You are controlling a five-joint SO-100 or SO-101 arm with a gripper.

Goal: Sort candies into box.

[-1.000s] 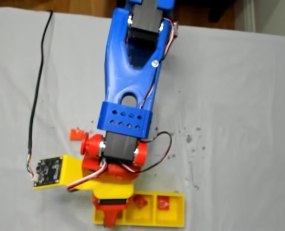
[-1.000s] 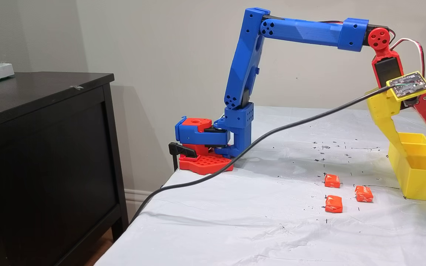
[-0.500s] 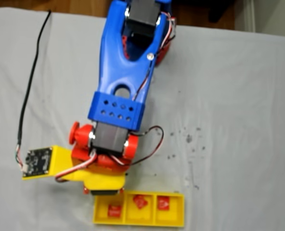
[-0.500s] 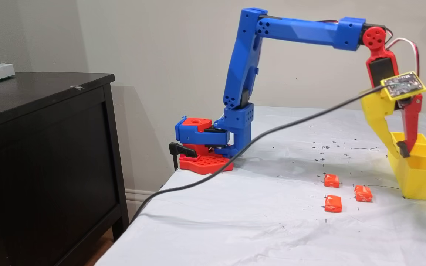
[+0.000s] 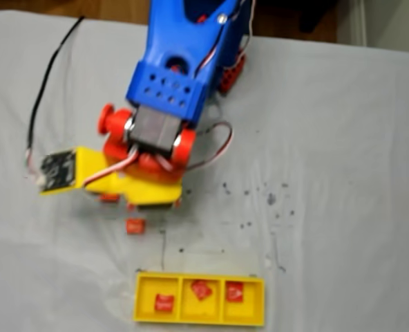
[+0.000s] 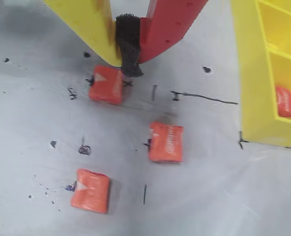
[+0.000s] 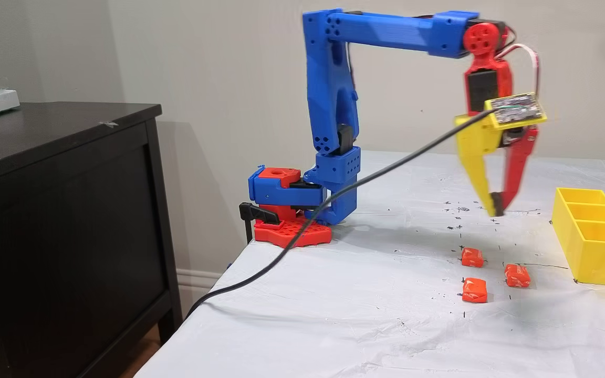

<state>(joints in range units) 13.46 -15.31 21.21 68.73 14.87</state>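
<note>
Three orange candies (image 7: 474, 290) lie near the front of the white worktop (image 7: 334, 315), close together, just left of the yellow box (image 7: 596, 247) in a fixed view. In the top-down fixed view, one red candy (image 5: 201, 290) sits in each box part. Farther back, the hand (image 7: 496, 210) hangs above the candies, tips pressed together, holding nothing.
</note>
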